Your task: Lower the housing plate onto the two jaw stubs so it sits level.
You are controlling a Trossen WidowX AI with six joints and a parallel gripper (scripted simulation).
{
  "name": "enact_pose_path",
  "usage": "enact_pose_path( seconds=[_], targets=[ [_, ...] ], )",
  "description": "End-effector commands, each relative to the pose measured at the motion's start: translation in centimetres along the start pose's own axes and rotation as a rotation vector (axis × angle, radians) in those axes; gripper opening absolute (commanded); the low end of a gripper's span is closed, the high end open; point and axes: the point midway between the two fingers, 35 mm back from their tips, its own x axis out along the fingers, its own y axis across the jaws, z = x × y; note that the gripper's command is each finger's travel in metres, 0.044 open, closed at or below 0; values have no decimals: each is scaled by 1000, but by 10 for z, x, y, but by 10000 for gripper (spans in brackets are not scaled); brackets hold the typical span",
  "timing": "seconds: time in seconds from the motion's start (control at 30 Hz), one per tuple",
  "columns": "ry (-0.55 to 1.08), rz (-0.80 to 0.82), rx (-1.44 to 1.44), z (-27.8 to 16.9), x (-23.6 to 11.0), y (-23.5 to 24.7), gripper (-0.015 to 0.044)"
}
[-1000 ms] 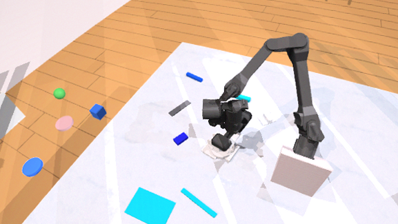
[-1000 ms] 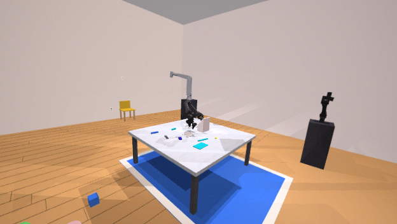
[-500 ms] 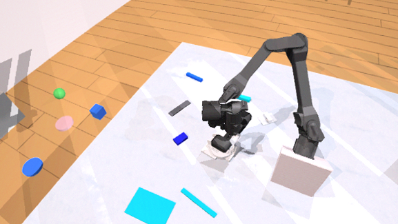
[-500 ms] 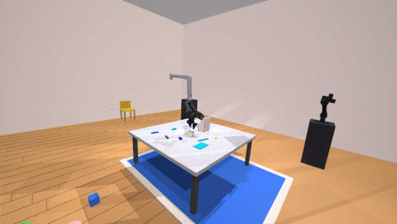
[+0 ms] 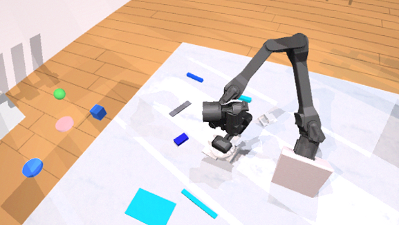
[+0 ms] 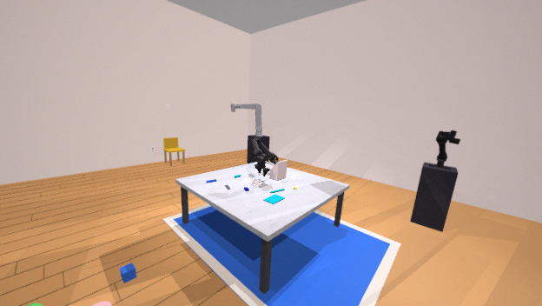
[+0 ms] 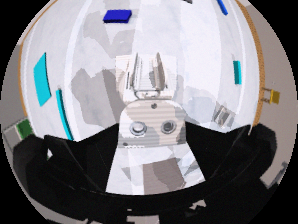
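Note:
The white housing plate (image 7: 153,116) has two large round holes and lies between the black fingers in the wrist view. My gripper (image 7: 150,125) (image 5: 223,145) is shut on it by its two side edges. Round grey shapes show at the two holes; I cannot tell whether the plate rests on the jaw stubs or hangs just above them. Two pale jaws, the left jaw (image 7: 134,75) and the right jaw (image 7: 159,75), reach out from beyond the plate, side by side, over the white base (image 7: 121,64) (image 5: 208,152). In the top view, the finger hides most of the plate and jaws.
A small white part (image 5: 266,119) (image 7: 223,116) lies behind the base. A tall pale block (image 5: 300,175) (image 6: 279,170) stands at the arm's foot. A dark blue block (image 5: 181,139) (image 7: 117,16), grey bar (image 5: 180,108), cyan sheet (image 5: 150,209) and cyan bar (image 5: 199,204) lie around.

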Motion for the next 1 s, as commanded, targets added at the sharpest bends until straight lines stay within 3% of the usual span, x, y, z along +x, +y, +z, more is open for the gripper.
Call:
enact_pose_path(
  seconds=[0.0, 0.97],
  targets=[
    [0, 4, 5, 0, 0, 1, 351],
    [-1, 5, 4, 1, 37, 2, 351]
  ],
)
